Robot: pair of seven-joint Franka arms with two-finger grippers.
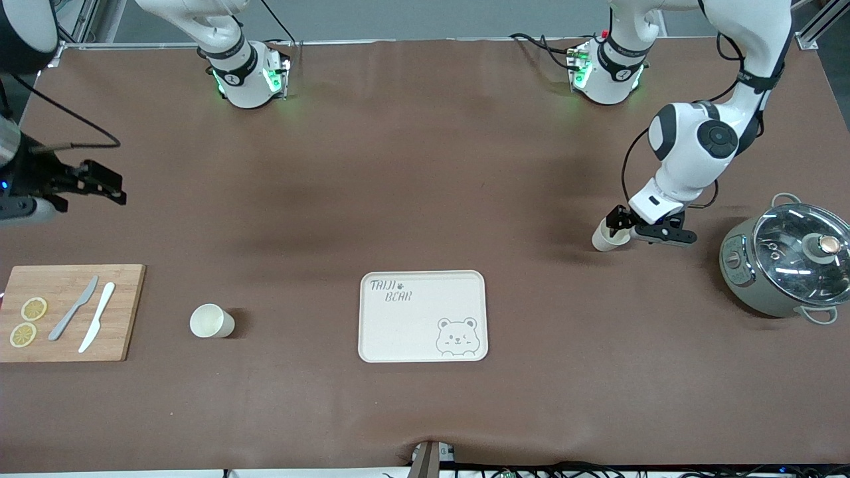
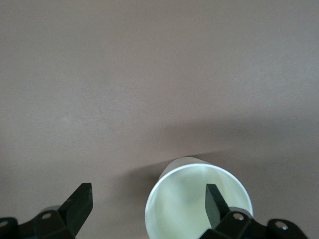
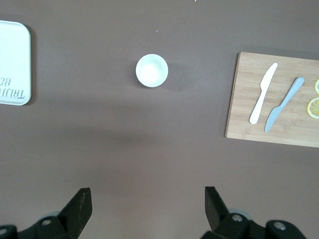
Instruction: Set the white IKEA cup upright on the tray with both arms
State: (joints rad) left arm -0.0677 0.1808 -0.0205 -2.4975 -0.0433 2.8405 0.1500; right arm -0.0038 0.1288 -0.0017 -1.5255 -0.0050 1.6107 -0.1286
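The white cup stands on the table farther from the front camera than the tray, toward the left arm's end, 1 finger of the spread left pincer dipping inside its rim. It looks light, stiff and slick, so pinch the wall just below the rim. The right pincer moves open over bare table near the cutting board.

The left arm bends down from its base, wrist angled low, its end effector close above the tabletop with the fingers spread wide apart. The right arm is moving, its end effector held high over the tabletop at its own end, fingers likewise parted.
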